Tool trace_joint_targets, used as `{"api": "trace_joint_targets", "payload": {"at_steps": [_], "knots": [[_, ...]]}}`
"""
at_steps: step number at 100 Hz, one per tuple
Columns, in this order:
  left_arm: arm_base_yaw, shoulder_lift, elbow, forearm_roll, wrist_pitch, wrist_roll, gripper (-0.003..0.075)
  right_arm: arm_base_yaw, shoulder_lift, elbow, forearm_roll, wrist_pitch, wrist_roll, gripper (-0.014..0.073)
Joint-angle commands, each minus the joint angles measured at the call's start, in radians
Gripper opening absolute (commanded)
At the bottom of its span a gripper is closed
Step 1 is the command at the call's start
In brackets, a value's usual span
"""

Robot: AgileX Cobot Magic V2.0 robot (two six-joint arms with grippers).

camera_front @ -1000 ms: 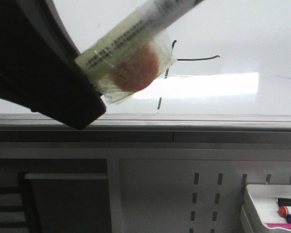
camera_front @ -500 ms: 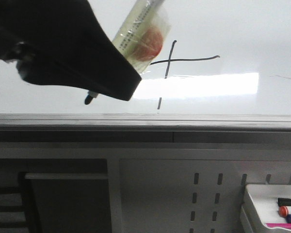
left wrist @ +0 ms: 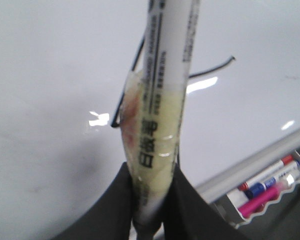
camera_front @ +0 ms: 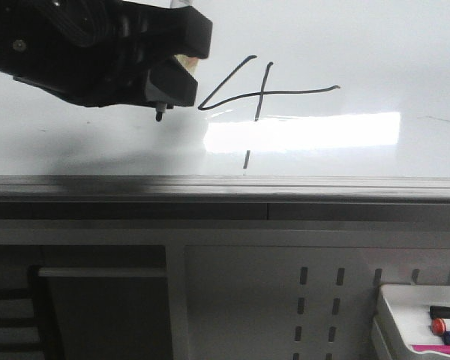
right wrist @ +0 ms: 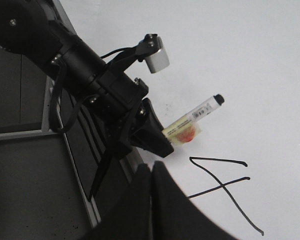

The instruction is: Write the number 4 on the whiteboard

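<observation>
We are seeing left gripper clamping marker beside finished number 4 on whiteboard; writing looking complete, next likely calling for retreating. Right gripper looking closed, empty.

Black open-topped number 4 drawn on glossy whiteboard.

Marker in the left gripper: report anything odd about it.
The marker has a yellowish pad with a red blotch taped around its barrel, where the left gripper clamps it. In the front view its tip sits left of the number 4.
</observation>
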Motion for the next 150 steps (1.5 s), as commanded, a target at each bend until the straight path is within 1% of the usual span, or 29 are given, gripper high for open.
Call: {"api": "trace_joint_targets", "payload": {"at_steps": [1,13,29,49,58,70,86,150], "knots": [[0.025,-0.016,-0.030,-0.029,-0.135,-0.006,-0.0020,-0.008,-0.007,-0.024,0.015,-0.078,0.005,-0.0063],[0.061,0.008,-0.037,-0.083,-0.165,-0.003,-0.0020,-0.015,-0.007,-0.024,0.015,-0.078,0.005,-0.0063],[0.101,0.050,-0.056,-0.091,-0.163,0.004,-0.0020,-0.035,-0.007,-0.024,0.015,-0.078,0.007,-0.0063],[0.112,0.090,-0.098,-0.095,-0.158,0.021,-0.0020,-0.037,-0.007,-0.024,0.015,-0.080,0.056,-0.0063],[0.116,0.106,-0.114,-0.095,-0.153,0.024,-0.0020,-0.037,-0.007,-0.024,0.015,-0.080,0.056,-0.0063],[0.136,0.120,-0.123,-0.095,-0.129,0.024,-0.0020,-0.037,-0.007,-0.024,0.017,-0.080,0.056,-0.0063],[0.176,0.132,-0.123,-0.124,-0.066,0.024,-0.0020,-0.037,-0.005,-0.024,0.017,-0.080,0.056,-0.0063],[0.184,0.134,-0.120,-0.122,-0.026,0.024,-0.0020,-0.037,-0.005,-0.024,0.018,-0.092,0.056,-0.0063]]}}
